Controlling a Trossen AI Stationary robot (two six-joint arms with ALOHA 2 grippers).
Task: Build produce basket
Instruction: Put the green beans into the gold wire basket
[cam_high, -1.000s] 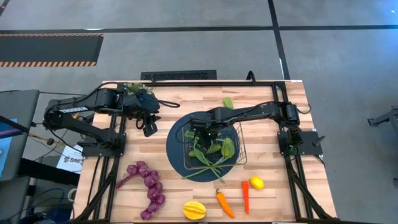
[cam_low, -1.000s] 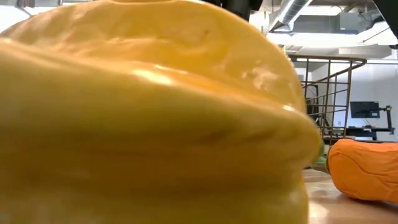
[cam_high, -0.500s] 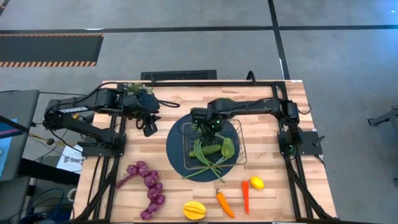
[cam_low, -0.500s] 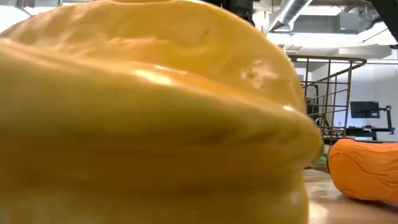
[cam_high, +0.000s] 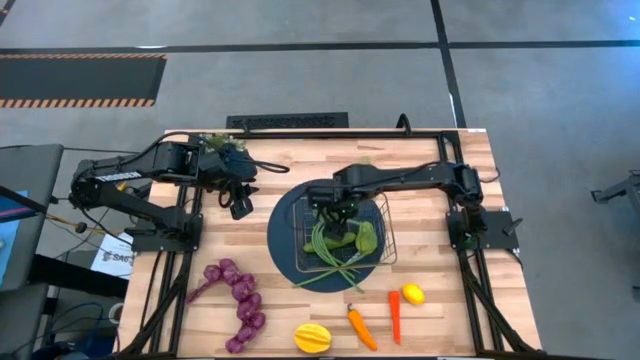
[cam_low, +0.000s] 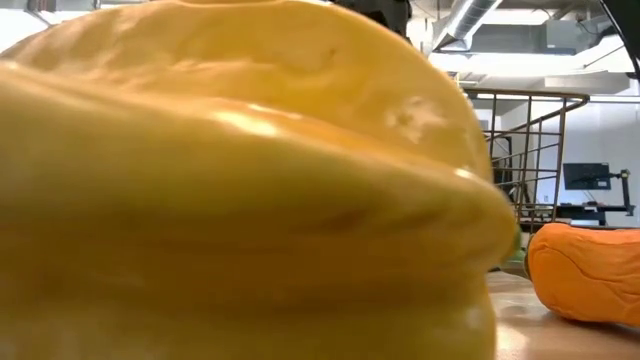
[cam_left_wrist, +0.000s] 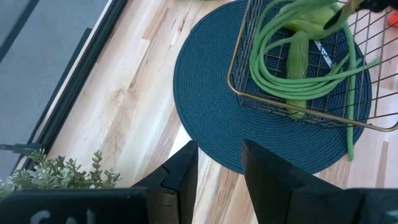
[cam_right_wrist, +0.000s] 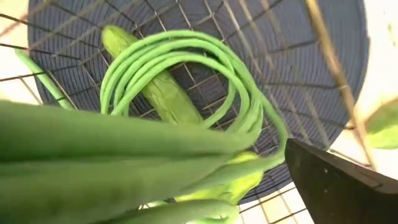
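Observation:
The wire basket (cam_high: 388, 238) sits on a round blue mat (cam_high: 283, 245) at mid-table. It holds a looped green bean bundle (cam_left_wrist: 292, 87) and a cucumber (cam_right_wrist: 163, 93); some bean ends stick out over its near rim. My right gripper (cam_high: 330, 205) hangs open over the basket's far middle part, pointing down. My left gripper (cam_left_wrist: 217, 180) waits open, with nothing between its fingers, to the left of the mat near the potted plant (cam_high: 215, 145). Another cucumber (cam_high: 366, 163) lies on the table beyond the basket. My right gripper has a blurred band of green strands (cam_right_wrist: 124, 155) lying close across its wrist view. The band hides one finger, and only the other finger (cam_right_wrist: 336, 183) shows. I cannot tell whether the gripper touches the strands.
Along the near edge lie a purple onion string (cam_high: 240, 300), a yellow ribbed fruit (cam_high: 312, 338) that fills the low view, an orange carrot (cam_high: 360, 328), a red chili (cam_high: 394, 315) and a lemon (cam_high: 412, 294). Bare wood lies between the mat and the left arm.
My right gripper has risen out of the basket, staying open over its far middle part. The beans and cucumber stay in the basket.

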